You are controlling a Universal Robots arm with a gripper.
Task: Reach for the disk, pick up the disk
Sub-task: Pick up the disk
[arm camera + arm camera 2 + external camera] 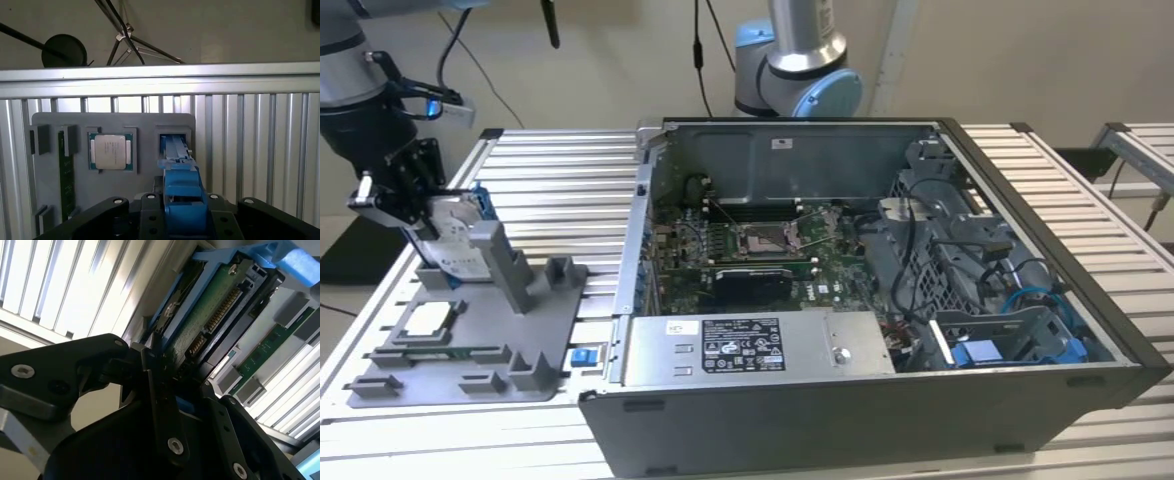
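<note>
The disk (458, 240) stands on edge in a slot of the grey fixture plate (480, 350) at the exterior view's left. Its silver face and blue bracket show there. My gripper (416, 205) comes down on its upper end. In the first wrist view the blue bracket edge of the disk (182, 192) runs between my black fingers (151, 210), which press against both sides; the gripper (184, 212) is shut on the disk. The second wrist view shows the disk's green circuit-board side (212, 315) and one finger (157, 385) against its edge.
A square silver chip (111, 151) and a green memory stick (66, 180) lie in the fixture beside the disk's slot. A small blue clip (583, 356) sits at the plate's corner. The open computer case (854, 280) fills the middle of the slatted table (560, 170). Another arm's base (794, 70) stands behind.
</note>
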